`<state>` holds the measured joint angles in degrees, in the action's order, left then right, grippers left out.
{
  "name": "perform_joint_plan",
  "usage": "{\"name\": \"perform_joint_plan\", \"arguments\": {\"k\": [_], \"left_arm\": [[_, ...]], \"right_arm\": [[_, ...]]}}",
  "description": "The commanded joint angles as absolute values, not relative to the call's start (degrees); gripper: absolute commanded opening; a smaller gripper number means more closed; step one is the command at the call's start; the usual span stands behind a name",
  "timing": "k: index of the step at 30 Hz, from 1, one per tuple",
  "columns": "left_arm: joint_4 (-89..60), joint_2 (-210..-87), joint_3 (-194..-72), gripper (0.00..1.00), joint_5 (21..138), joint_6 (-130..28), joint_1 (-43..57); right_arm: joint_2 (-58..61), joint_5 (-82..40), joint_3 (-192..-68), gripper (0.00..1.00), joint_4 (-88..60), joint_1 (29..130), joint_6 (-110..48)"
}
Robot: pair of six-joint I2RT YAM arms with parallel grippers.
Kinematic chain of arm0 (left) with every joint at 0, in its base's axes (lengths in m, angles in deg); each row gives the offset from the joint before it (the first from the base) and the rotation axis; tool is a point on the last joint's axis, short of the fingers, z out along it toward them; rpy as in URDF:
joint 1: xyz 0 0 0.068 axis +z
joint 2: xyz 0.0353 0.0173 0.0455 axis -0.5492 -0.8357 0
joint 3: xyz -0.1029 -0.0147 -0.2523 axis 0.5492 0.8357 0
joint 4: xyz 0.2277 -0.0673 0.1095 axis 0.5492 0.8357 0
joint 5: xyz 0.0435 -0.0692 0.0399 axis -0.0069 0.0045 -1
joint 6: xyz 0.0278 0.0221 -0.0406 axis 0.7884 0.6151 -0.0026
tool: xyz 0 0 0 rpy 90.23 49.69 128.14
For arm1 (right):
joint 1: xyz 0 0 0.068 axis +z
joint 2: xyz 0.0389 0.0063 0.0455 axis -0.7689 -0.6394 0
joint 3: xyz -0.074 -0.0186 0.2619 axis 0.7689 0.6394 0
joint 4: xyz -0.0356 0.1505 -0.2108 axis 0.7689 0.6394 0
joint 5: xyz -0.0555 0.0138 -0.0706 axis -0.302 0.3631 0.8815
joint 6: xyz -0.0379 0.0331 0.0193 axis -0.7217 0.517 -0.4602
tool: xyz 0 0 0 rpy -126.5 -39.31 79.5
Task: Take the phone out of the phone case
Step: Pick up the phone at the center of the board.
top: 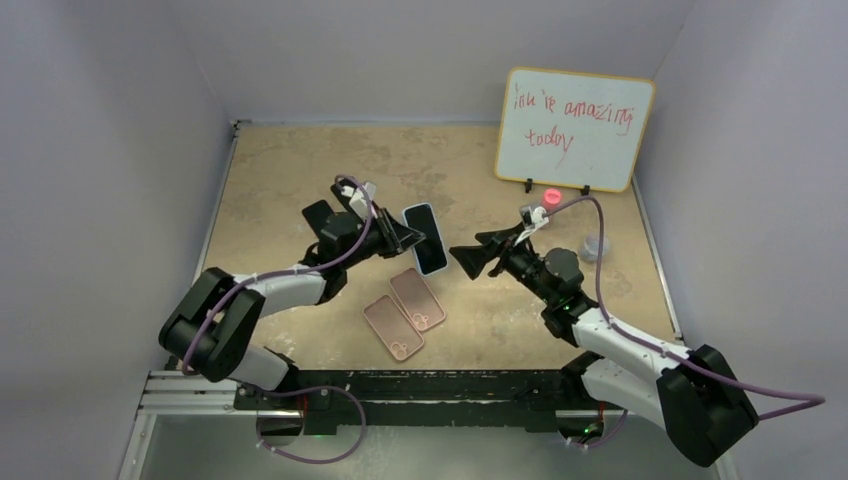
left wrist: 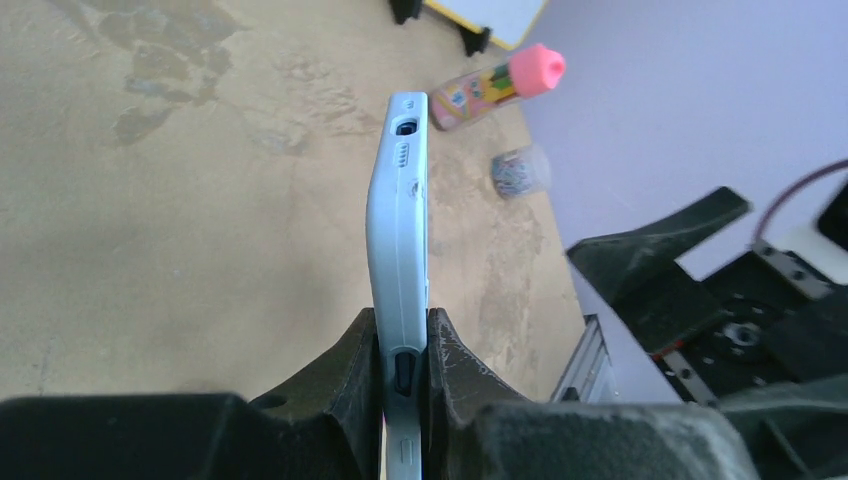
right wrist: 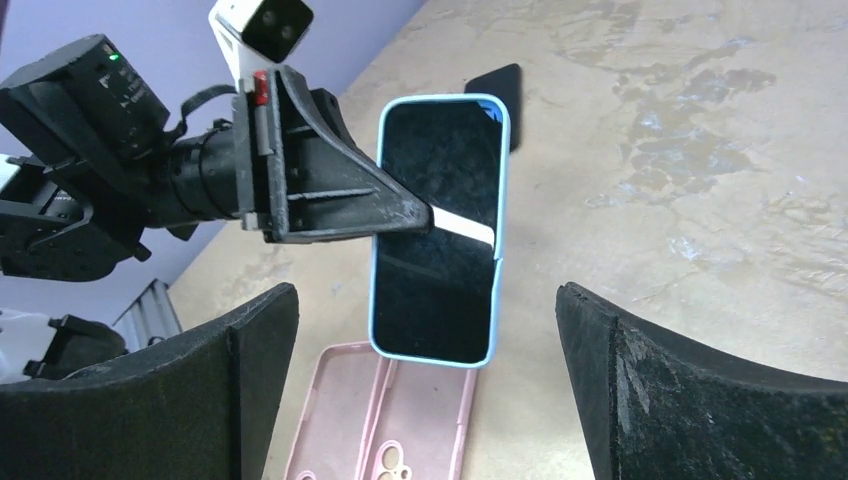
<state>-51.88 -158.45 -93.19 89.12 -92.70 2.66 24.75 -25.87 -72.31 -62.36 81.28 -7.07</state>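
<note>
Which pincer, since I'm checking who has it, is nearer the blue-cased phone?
Left. The left pincer is shut on the blue-cased phone, pinching its front and back. The right pincer stands open just beside the phone, facing its screen, not touching it.

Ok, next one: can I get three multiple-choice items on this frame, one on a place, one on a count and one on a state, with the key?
1. Where is the blue-cased phone?
A) flat on the table
B) held up in the left claw
C) leaning on the whiteboard

2. How many pink cases lie on the table?
A) one
B) two
C) four

3. How does the right claw stand?
A) open and empty
B) shut on the phone
C) shut on a pink case

Key:
1 B, the left claw pinches the phone clear of the table.
2 B, two lie side by side near the arms.
3 A, it is spread wide with nothing gripped.
</note>
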Motion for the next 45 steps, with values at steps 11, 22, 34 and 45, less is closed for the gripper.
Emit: {"name": "perform_joint_plan", "arguments": {"k": [11, 22, 34, 45], "left_arm": [[-72.94, -147.75, -92.1, 0.0, 87.39, -109.0, 2.35], [-82.39, -147.18, -90.0, 0.0, 82.11, -115.98, -0.66], [-85.11, -147.76, -88.57, 0.0, 84.92, -120.22, -1.31], [-79.79, -149.32, -91.62, 0.0, 96.03, -121.25, -1.07]], "right_arm": [[17.76, -34.02, -69.18, 0.99, -90.45, 83.93, 5.02], [9.25, -31.75, -70.07, 0.9, -106.67, 87.92, 6.17], [4.98, -33.7, -71.98, 0.51, -112.07, 88.05, 2.93], [7.04, -33.88, -69.71, 0.08, -110.39, 88.03, -10.77]]}}
